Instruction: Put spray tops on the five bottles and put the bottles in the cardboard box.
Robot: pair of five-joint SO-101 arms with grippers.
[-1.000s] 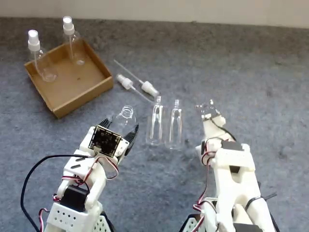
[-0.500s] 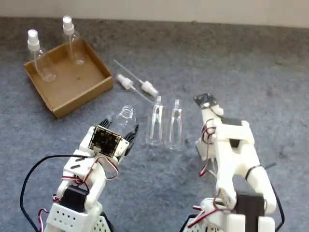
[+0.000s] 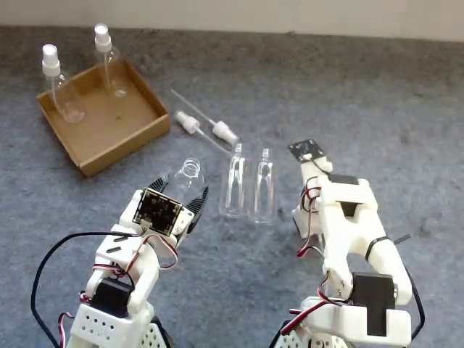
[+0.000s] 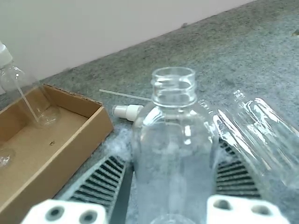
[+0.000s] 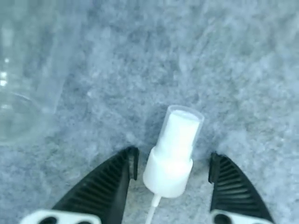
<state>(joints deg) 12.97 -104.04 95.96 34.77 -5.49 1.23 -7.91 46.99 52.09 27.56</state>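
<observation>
the biggest risk sits with the right gripper. its jaws stand wide on either side of a spray top lying on the grey carpet, touching neither side of it. if they close off-centre, or on the narrow nozzle rather than the collar, the smooth round piece will likely squirt out or twist, leaving its thin tube badly aimed for a bottle mouth. a lesser risk is the left gripper, clamped on an uncapped bottle between the box and the lying bottles. its slick clear wall may turn in the jaws when a top is pressed on. smaller still, those lying bottles could roll if nudged. counted: one cardboard box. five bottles: two capped bottles standing in the box, one held, two lying side by side. five spray tops: two fitted, two loose spray tops near the box, one between the right jaws.
</observation>
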